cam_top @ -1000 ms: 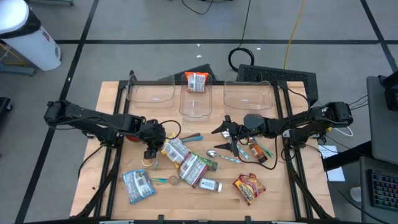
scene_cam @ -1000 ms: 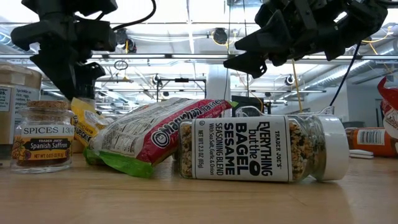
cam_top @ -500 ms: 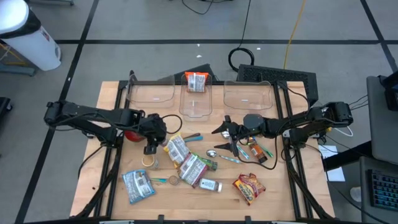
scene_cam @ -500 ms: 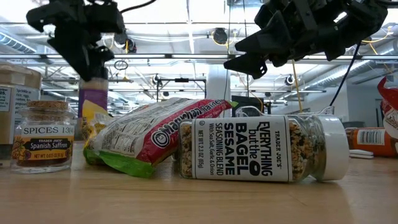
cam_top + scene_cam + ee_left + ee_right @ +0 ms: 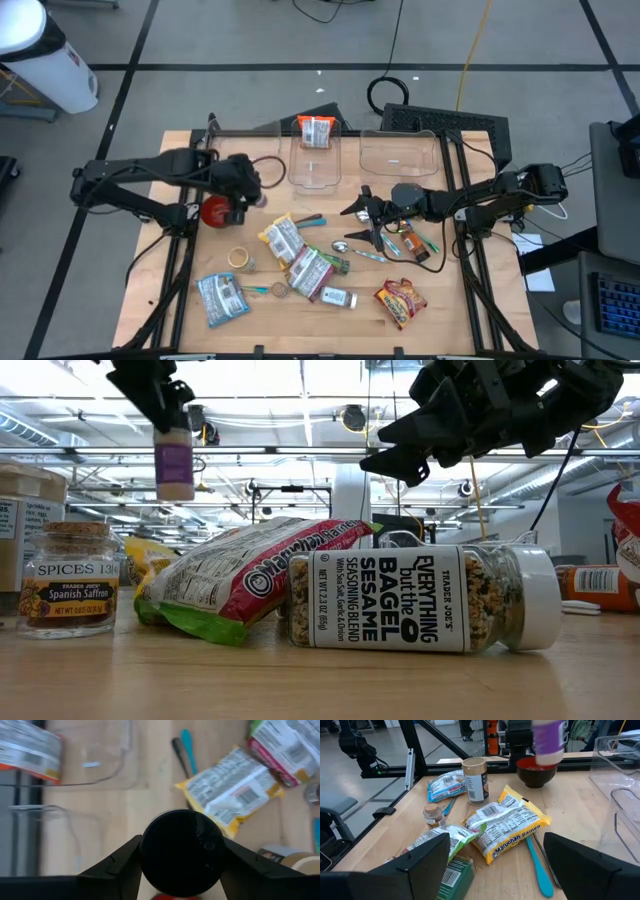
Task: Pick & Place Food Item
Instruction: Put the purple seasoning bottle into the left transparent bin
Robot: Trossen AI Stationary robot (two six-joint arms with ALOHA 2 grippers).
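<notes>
My left gripper (image 5: 240, 185) is shut on a small jar with a black lid and a purple label (image 5: 174, 460), held high above the table's left half. The jar also shows in the left wrist view (image 5: 181, 852) and the right wrist view (image 5: 549, 742). My right gripper (image 5: 363, 215) hovers open and empty above the table's middle right, over a spoon (image 5: 340, 245); its fingers stand wide apart (image 5: 495, 855). My left gripper pinches the jar's black lid (image 5: 150, 845) between its two fingers (image 5: 120, 865), one on each side. The fingers come from above, pointing down. The jar hangs upright below them, lifted clear of the table (image 5: 174, 485).
Three clear tubs (image 5: 243, 150) stand along the far edge; the middle one (image 5: 318, 165) holds a packet. A red bowl (image 5: 214, 211) sits below my left gripper. A ramen packet (image 5: 282, 238), bags, a lying seasoning jar (image 5: 420, 598), a saffron jar (image 5: 68, 580) and utensils litter the middle.
My left gripper has risen and gone toward the table's far edge with the jar. The jar has been lifted clear of the table and stays upright.
</notes>
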